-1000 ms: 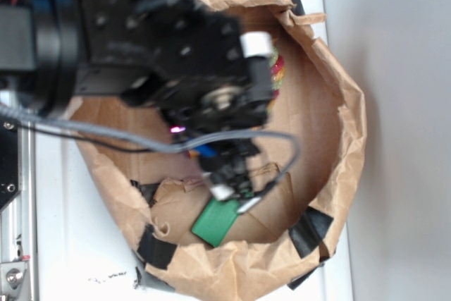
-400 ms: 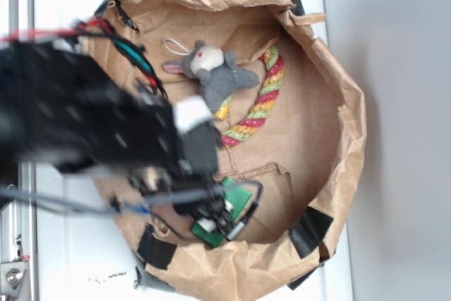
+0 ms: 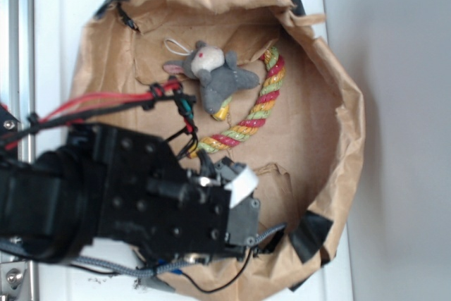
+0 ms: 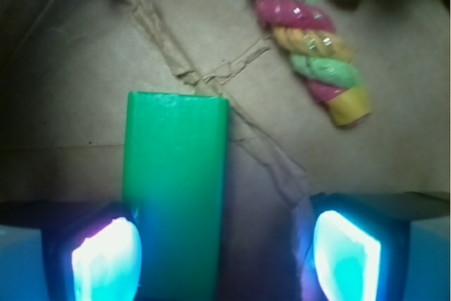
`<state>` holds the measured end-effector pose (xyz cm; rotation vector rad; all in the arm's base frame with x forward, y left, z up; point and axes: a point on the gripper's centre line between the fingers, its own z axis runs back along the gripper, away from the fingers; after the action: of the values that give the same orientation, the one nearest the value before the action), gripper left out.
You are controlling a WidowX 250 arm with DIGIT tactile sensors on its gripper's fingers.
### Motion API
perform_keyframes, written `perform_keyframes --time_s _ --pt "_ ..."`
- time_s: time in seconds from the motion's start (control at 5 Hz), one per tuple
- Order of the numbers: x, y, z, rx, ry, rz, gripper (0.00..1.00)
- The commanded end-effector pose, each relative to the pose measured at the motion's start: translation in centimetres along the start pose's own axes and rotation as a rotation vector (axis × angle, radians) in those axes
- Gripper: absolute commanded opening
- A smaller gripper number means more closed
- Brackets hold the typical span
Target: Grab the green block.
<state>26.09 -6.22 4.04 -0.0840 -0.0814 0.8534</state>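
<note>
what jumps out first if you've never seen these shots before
In the wrist view, the bright green block lies flat on brown paper, close against the left of the two glowing fingers, with the gripper open around it. Above it lies the twisted rope. In the exterior view, the black arm fills the lower left, and the grey plush mouse sits near the top.

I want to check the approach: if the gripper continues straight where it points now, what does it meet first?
Probably the green block, lying off-centre by one finger of the open gripper; otherwise brown paper. Depth is unclear.
</note>
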Motion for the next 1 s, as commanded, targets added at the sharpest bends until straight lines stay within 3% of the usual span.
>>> perform_keyframes --time_s 0.0,0.2,0.4,0.8 --pt "0.4 -3.0 -2.1 -0.030 -0.065 0.001 1.00" --pt "0.6 -3.1 -3.5 -0.015 -0.093 0.006 1.00" --pt "1.1 -3.1 -3.2 -0.002 -0.071 0.034 0.00" --pt "1.9 -3.0 1.7 -0.024 0.048 0.039 0.00"
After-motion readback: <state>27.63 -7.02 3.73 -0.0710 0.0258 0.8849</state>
